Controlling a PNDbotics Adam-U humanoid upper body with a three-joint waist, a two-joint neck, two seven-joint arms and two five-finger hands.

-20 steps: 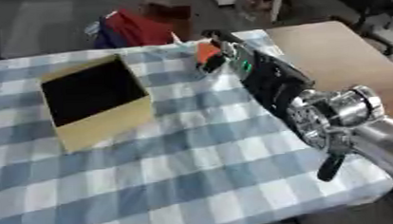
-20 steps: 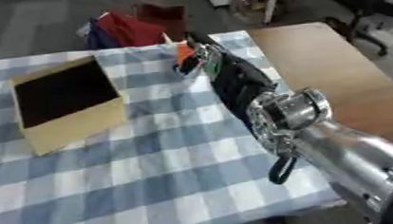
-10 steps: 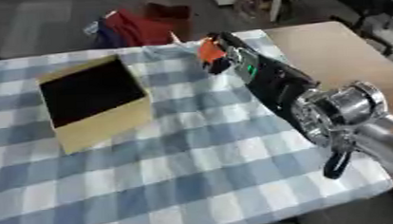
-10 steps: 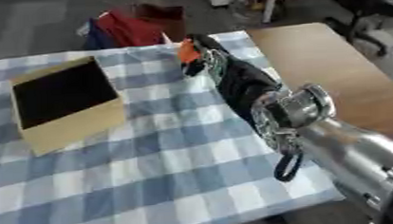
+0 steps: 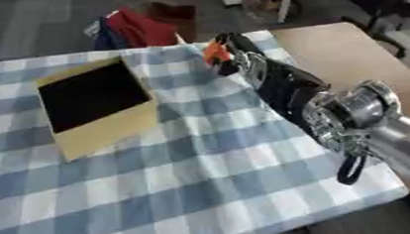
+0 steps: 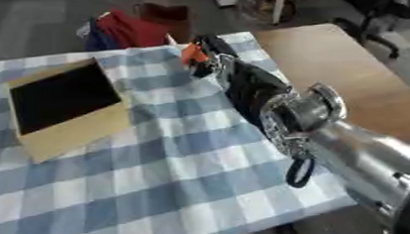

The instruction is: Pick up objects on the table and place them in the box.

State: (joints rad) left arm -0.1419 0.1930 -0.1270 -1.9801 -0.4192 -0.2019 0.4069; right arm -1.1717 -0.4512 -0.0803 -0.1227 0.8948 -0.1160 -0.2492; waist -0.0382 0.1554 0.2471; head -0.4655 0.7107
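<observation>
At the table's far edge, right hand (image 5: 232, 56) curls round an orange object (image 5: 213, 52); box (image 6: 62, 111) well apart.

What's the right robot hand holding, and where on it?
A small orange object, at the far end of the right robot hand. Which part of it the fingers hold cannot be told.

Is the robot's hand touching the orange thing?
Touching. In the left eye view the right hand sits against the orange thing at the table's far edge, no gap between them.
</observation>
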